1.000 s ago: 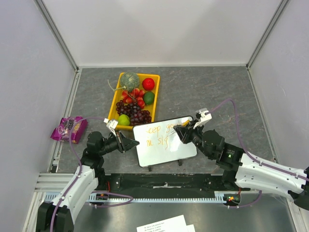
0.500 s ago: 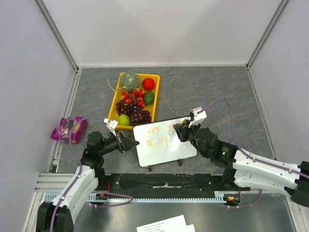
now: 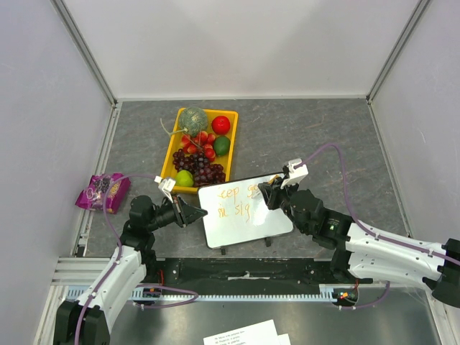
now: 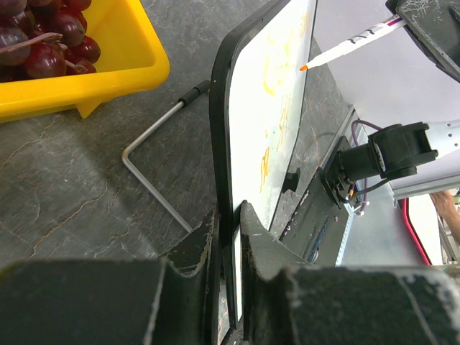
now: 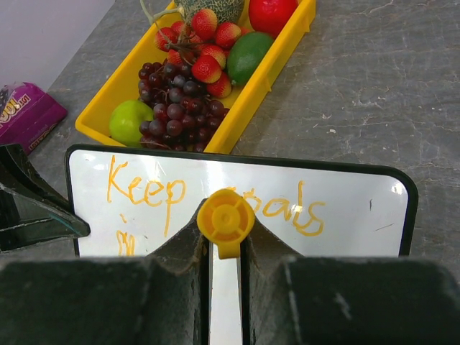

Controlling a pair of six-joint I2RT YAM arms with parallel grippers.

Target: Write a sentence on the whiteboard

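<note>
Just beside the yellow tray (image 4: pixel 108 79), my left fingers (image 4: pixel 192 253) pinch the edge of the whiteboard (image 3: pixel 251 226), my right fingers (image 5: pixel 267 248) grip the marker (image 4: pixel 350 45); pressing too hard could twist the board and smear the sentence (image 5: pixel 144 190).

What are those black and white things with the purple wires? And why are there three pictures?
They are two robot arms bolted to a table. One picture looks down from above. The other two come from small cameras on each arm's wrist, so you see that arm's own fingers up close. The left pincer pinches the edge of the whiteboard to hold it. The right pincer grips an orange marker, with its tip close to the board. The orange writing starts with "Keep". Also on the table are a yellow tray full of fruit and a purple packet.
</note>
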